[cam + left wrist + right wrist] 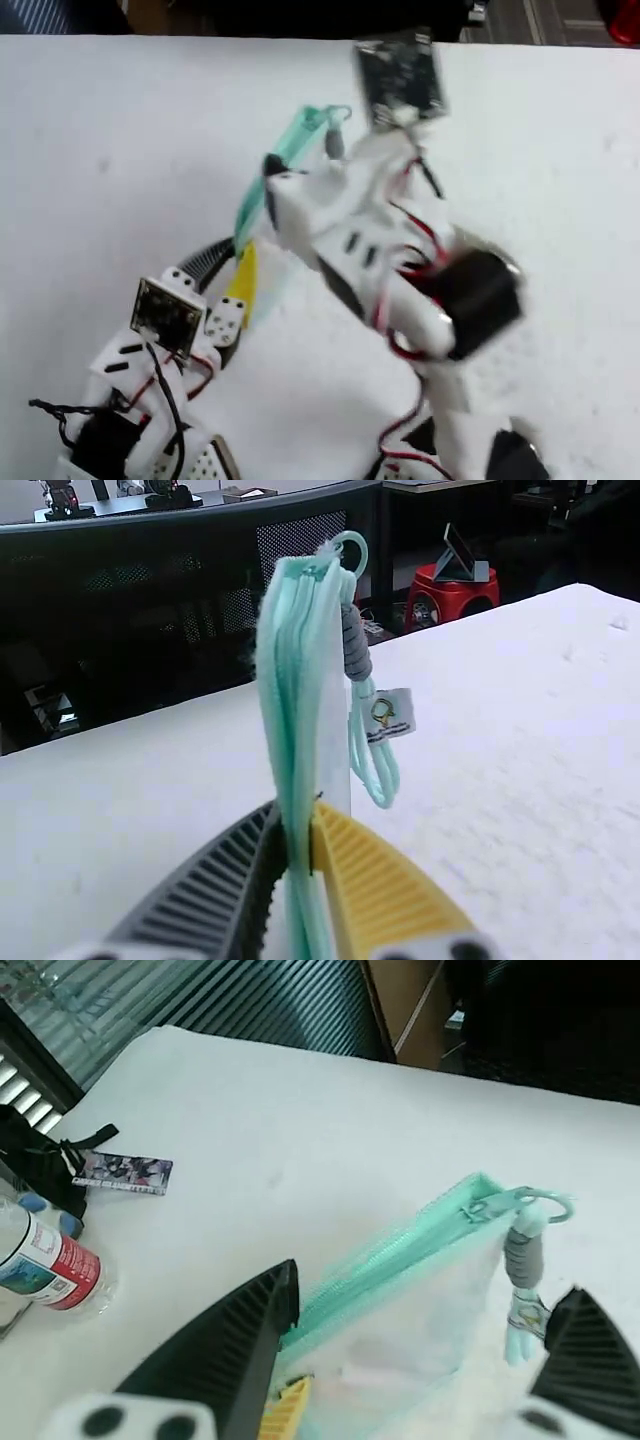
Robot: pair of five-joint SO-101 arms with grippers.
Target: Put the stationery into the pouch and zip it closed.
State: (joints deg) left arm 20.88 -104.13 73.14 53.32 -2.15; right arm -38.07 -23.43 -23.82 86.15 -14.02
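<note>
The mint-green pouch (298, 670) is held on edge above the white table (100, 150), its zip side uppermost and one end raised. It is clamped at its lower end between the grey and yellow fingers (375, 890) of the left gripper (298, 825), which are closed tight against both faces. A grey bead on a mint cord (350, 640) is seen hanging from the slider at the raised corner, with a small tag below it. Whether the zip is fully drawn cannot be told.

The right gripper (430, 1285) is positioned over the pouch, its black fingers (235, 1345) spread wide, one on each side of the pouch and touching nothing. In the high view the pouch (290, 150) is partly covered by that arm.

Farther off on the table, a plastic bottle (45, 1260), a small printed card (120, 1172) and a black object (35, 1165) are seen together.
</note>
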